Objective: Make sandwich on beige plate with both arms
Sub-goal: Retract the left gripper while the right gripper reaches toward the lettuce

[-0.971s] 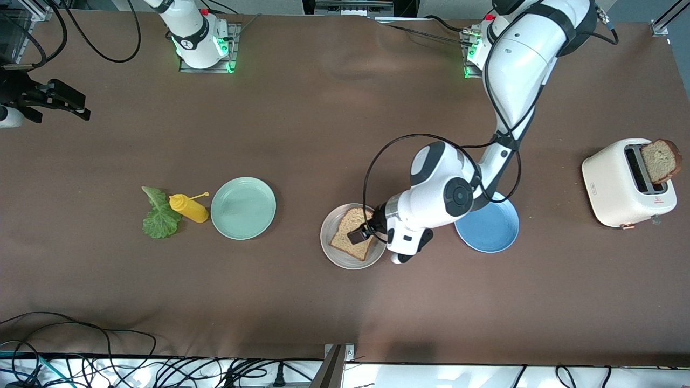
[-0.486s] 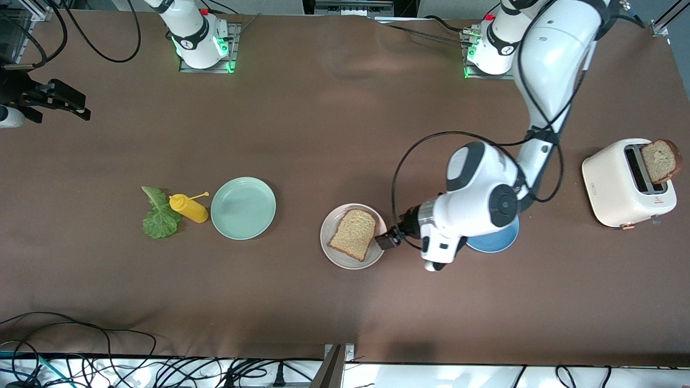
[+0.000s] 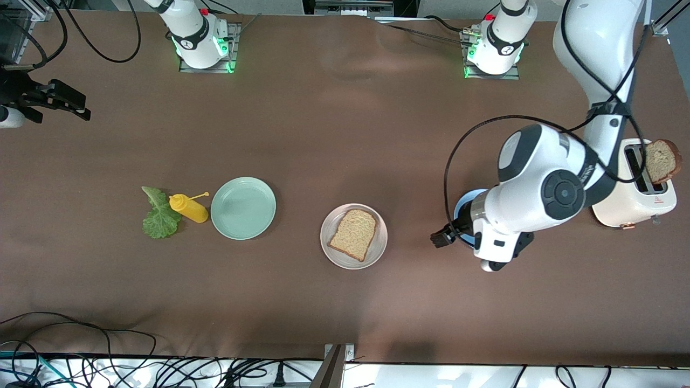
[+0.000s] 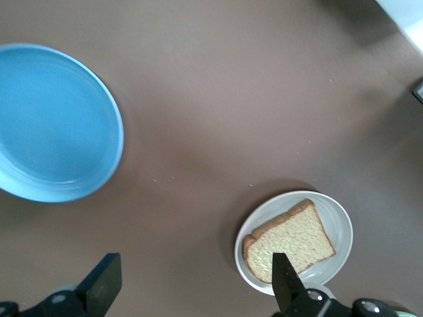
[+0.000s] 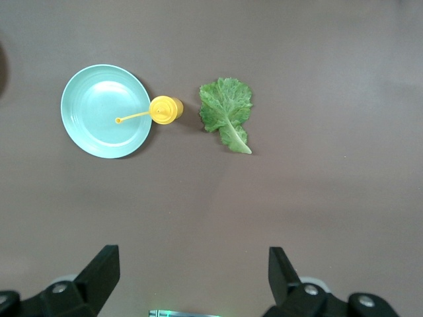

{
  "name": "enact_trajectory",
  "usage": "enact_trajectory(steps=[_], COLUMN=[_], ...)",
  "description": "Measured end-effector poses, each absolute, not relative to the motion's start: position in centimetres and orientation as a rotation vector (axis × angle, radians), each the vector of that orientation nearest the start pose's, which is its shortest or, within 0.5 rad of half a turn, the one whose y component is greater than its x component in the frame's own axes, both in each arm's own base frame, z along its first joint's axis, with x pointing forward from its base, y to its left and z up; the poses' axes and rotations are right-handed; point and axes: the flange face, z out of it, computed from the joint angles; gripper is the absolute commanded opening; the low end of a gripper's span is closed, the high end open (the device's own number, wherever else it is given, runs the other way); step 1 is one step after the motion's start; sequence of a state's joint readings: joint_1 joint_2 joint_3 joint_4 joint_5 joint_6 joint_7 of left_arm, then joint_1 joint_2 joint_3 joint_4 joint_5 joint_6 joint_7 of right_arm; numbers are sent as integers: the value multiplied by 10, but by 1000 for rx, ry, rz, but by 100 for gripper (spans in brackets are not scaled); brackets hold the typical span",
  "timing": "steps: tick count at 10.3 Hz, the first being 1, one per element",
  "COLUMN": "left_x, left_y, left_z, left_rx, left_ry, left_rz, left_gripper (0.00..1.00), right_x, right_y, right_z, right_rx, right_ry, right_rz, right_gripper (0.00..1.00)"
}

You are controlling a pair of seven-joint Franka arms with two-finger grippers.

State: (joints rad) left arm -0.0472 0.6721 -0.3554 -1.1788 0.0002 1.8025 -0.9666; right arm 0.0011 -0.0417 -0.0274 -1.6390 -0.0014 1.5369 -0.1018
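On beige plate [image 3: 380,245], one bread slice [image 3: 353,234]

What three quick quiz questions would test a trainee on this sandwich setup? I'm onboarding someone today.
1. True or false: the lettuce leaf lies on the beige plate.
2. What stands in the toaster?
3. The left gripper is: A) shut on bread, B) open and empty, C) out of view.

Key: 1. False; it lies on the table beside the yellow bottle. 2. A bread slice. 3. B.
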Motion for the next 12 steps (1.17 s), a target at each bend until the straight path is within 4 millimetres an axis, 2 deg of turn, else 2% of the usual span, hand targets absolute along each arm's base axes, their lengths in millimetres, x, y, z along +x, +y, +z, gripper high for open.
enact_trajectory(steps=[2, 4, 5, 6, 8, 10, 12], left_x=[699, 685, 677, 670, 663, 661, 661], left_y=[-171, -116, -99, -90, -76, -52, -42], left_z=[444, 488, 509, 525, 547, 558, 560], left_rx=[-3129, -3099, -3069, -3057, -3065, -3069, -3071], left_ry=[-965, -861, -764, -681, -623, -616, -612], left_rz=[244, 243, 211, 179, 135, 113, 110], left_gripper=[100, 100, 100, 100, 100, 100, 100], right_x=[536, 539, 542, 545, 561, 589, 609], right_y=[-14, -14, -14, -14, -14, -16, -24], right_z=[610, 603, 599, 592, 560, 525, 498], right_rx=[-3133, -3131, -3130, -3128, -3120, -3115, -3108], right_ry=[-120, -124, -127, -130, -138, -138, -138], right_rz=[119, 137, 150, 170, 249, 306, 355], right_gripper=[100, 100, 100, 100, 100, 100, 100])
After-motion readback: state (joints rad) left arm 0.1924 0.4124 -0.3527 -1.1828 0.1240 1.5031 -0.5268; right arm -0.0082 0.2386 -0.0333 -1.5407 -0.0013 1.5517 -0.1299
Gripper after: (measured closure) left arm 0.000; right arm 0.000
